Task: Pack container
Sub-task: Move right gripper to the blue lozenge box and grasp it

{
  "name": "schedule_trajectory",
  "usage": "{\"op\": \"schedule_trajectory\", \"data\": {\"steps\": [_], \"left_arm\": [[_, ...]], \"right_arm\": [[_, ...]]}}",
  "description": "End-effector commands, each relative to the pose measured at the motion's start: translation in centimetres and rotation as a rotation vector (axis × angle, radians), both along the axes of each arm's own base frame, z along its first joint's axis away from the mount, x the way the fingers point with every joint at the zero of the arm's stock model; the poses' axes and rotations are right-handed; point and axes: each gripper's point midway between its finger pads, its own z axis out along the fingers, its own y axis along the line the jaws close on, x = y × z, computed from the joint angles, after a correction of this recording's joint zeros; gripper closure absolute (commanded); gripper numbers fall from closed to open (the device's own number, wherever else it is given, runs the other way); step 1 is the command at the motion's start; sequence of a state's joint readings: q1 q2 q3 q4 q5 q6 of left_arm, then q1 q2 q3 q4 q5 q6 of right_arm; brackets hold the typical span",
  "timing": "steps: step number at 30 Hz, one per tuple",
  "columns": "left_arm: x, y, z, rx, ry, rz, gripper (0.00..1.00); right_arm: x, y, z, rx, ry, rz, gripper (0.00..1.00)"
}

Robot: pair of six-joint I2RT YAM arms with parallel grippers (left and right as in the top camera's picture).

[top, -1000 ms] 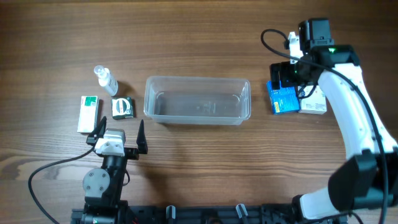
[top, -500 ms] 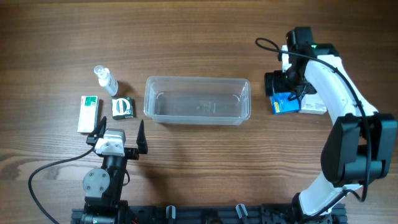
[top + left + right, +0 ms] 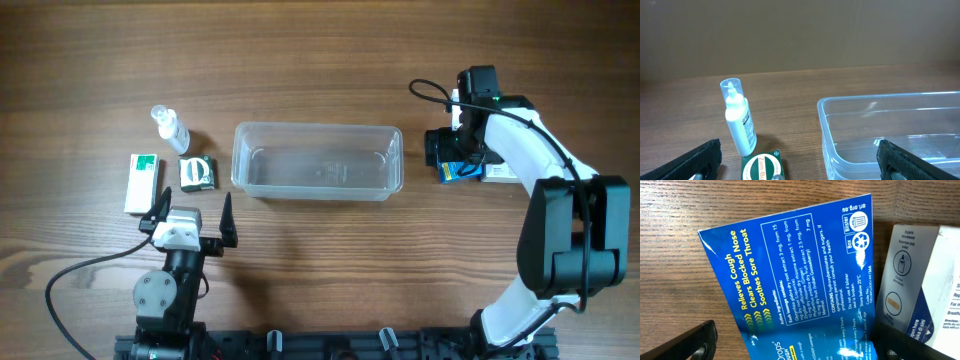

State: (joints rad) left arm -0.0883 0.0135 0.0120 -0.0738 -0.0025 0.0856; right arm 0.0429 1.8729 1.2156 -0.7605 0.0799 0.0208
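Note:
The clear container [image 3: 317, 162] sits empty at the table's middle; it also shows in the left wrist view [image 3: 890, 127]. My right gripper [image 3: 452, 158] is open and low over a blue cough-lozenge packet [image 3: 462, 173], just right of the container. In the right wrist view its fingers [image 3: 795, 350] straddle the blue packet [image 3: 805, 275], which lies flat on the wood. My left gripper [image 3: 190, 215] is open and empty near the front left. In the left wrist view it [image 3: 800, 169] faces a small green box [image 3: 762, 167].
A white box [image 3: 505, 172] lies against the blue packet's right side [image 3: 925, 290]. A small spray bottle [image 3: 170, 127] stands upright left of the container [image 3: 738, 120], with the green box [image 3: 197, 172] and a white-and-green box [image 3: 142, 183] near it.
My right gripper has moved toward the front and left, down over the blue packet. The left arm and the other objects have not moved.

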Motion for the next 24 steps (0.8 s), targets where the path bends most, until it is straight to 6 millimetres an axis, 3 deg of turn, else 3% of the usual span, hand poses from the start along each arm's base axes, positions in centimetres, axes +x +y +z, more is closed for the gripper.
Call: {"op": "schedule_trajectory", "data": {"steps": [1, 5, 21, 24], "left_arm": [[0.0, 0.4, -0.1, 0.016, -0.006, 0.019, 0.0], [0.0, 0.4, -0.1, 0.016, -0.005, 0.019, 0.0], [0.0, 0.4, -0.1, 0.016, -0.005, 0.019, 0.0], [0.0, 0.4, -0.1, 0.016, -0.005, 0.019, 0.0]], "right_arm": [[-0.9, 0.0, -1.5, 0.005, 0.033, 0.015, 0.0], [-1.6, 0.0, -2.5, 0.004, 0.044, 0.019, 0.0], [-1.8, 1.2, -2.6, 0.076, 0.052, 0.026, 0.0], [-1.9, 1.2, -2.6, 0.076, 0.053, 0.026, 0.06]]}}
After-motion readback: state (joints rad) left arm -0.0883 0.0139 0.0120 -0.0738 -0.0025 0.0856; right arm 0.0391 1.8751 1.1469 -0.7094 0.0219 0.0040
